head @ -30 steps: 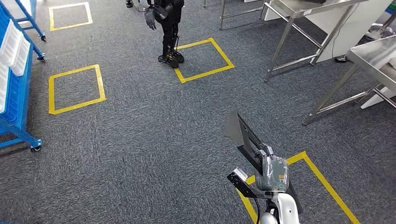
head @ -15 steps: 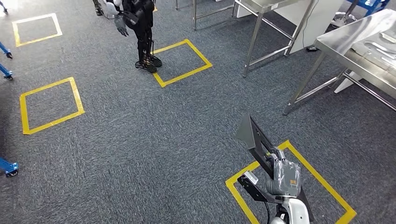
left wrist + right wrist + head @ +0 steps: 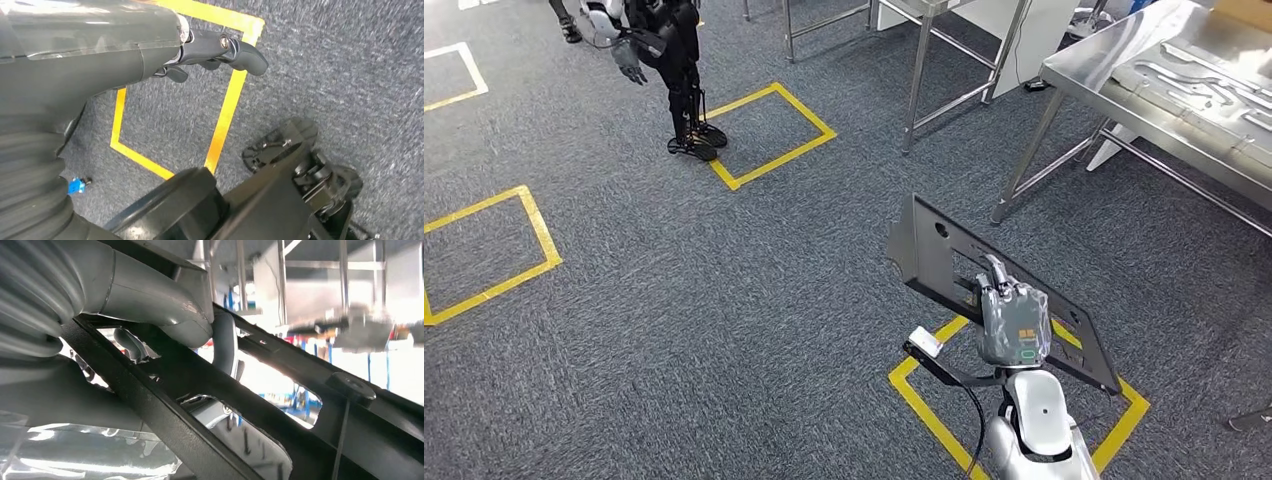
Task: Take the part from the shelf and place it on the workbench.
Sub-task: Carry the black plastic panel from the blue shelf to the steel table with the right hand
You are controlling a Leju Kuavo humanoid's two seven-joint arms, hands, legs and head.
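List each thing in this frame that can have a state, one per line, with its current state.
right hand: gripping the black part, raised in front of the body.
black part: held off the floor, tilted, not yet on the workbench.
left hand: holding nothing, fingers apart, above the carpet.
workbench: ahead to the right, metal pieces already on it.
other robot: standing upright beside a yellow floor square.

The part (image 3: 999, 295) is flat black, and the right hand (image 3: 1012, 325) on it is grey with a small orange and green mark on its back, while its fingers (image 3: 225, 342) are a darker grey. The floor (image 3: 704, 300) is dark blue-grey carpet with a fine speckled pattern, and yellow tape squares (image 3: 769, 135) are drawn on it. The bench (image 3: 1124, 75) is shiny silver metal, the left hand (image 3: 100, 50) is dark grey, and the other robot (image 3: 669, 60) far off is black.
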